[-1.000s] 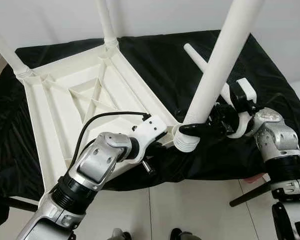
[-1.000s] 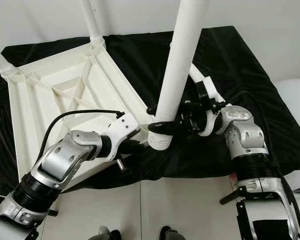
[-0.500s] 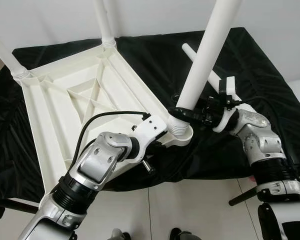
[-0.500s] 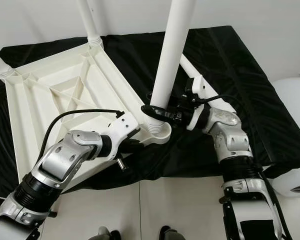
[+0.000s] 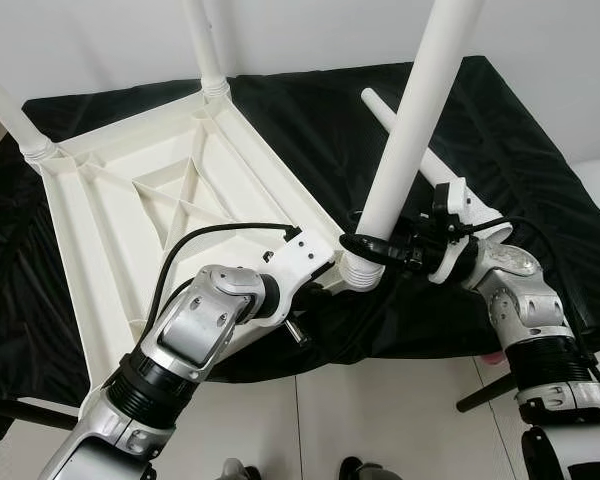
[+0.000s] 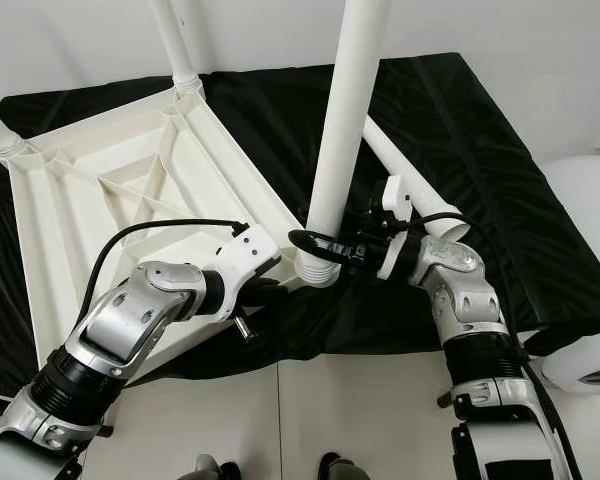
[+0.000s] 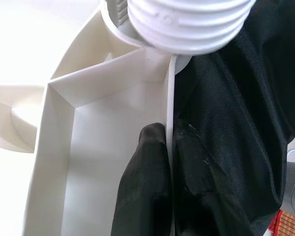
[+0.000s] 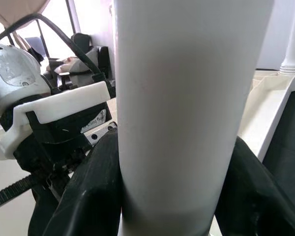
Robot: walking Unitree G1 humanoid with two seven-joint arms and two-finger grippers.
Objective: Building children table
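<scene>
- While the white tabletop (image 5: 170,190) lies upside down on the black cloth (image 5: 310,120), its ribbed underside faces up and the near corner socket (image 5: 360,272) serves as the landmark for everything else.
- Standing in that socket, the leg (image 5: 410,130) rises tilted away from the tabletop, its threaded end (image 7: 187,24) sitting at the socket's mouth (how far it is screwed in cannot be told).
- Just above the socket, the right gripper (image 5: 368,247) wraps the leg's lower end; in the right wrist view its 2 black fingers (image 8: 88,196) press on either side of the white tube, clamped on it.
- Just beside the socket, on the tabletop's near edge, the left gripper (image 7: 169,162) pinches the thin side wall (image 7: 170,98), with 1 finger inside the wall and 1 outside against the cloth, drawn narrow onto the plastic.
- Behind the socket, a loose leg (image 6: 405,180) lies flat on the cloth, running away from the right wrist.
- Across the tabletop from the socket, 2 more legs stand upright at the far corners: 1 at the back corner (image 5: 205,45) and 1 at the left corner (image 5: 10,110).
- Below the socket, the cloth's edge hangs over a pale tiled floor (image 5: 380,420).
</scene>
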